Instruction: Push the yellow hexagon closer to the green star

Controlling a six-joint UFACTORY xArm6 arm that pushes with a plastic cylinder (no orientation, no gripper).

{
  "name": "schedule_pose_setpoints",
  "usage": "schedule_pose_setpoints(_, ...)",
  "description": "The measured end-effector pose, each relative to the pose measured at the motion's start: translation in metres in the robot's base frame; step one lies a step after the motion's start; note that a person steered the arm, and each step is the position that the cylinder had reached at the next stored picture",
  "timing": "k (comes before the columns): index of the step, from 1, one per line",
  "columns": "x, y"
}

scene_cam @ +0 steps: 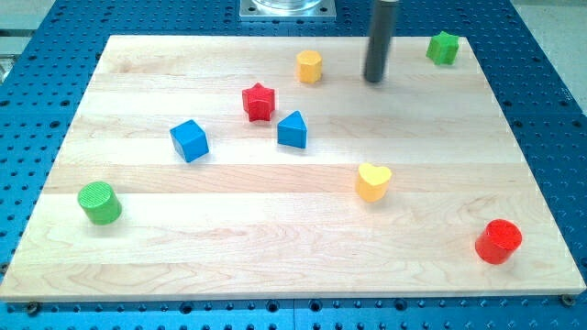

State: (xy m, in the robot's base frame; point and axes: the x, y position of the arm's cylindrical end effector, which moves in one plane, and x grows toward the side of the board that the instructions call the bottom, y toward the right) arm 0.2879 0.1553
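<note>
The yellow hexagon (310,66) sits near the view's top, a little right of centre. The green star (443,48) sits at the board's top right corner. My tip (373,80) is on the board between them, to the right of the yellow hexagon and left of and slightly below the green star. It touches neither block.
A red star (259,101), a blue triangle (293,130) and a blue cube (189,140) lie left of centre. A yellow heart (372,181) lies right of centre. A green cylinder (99,203) is at bottom left, a red cylinder (498,241) at bottom right.
</note>
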Motion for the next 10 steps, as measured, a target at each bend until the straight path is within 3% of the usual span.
schedule_pose_setpoints(1,0.034,-0.001)
schedule_pose_setpoints(3,0.04,-0.087)
schedule_pose_setpoints(4,0.028,-0.158)
schedule_pose_setpoints(5,-0.012,-0.143)
schedule_pose_setpoints(6,-0.018,-0.172)
schedule_pose_setpoints(8,-0.043,-0.027)
schedule_pose_setpoints(9,-0.013,-0.06)
schedule_pose_setpoints(10,-0.004,-0.031)
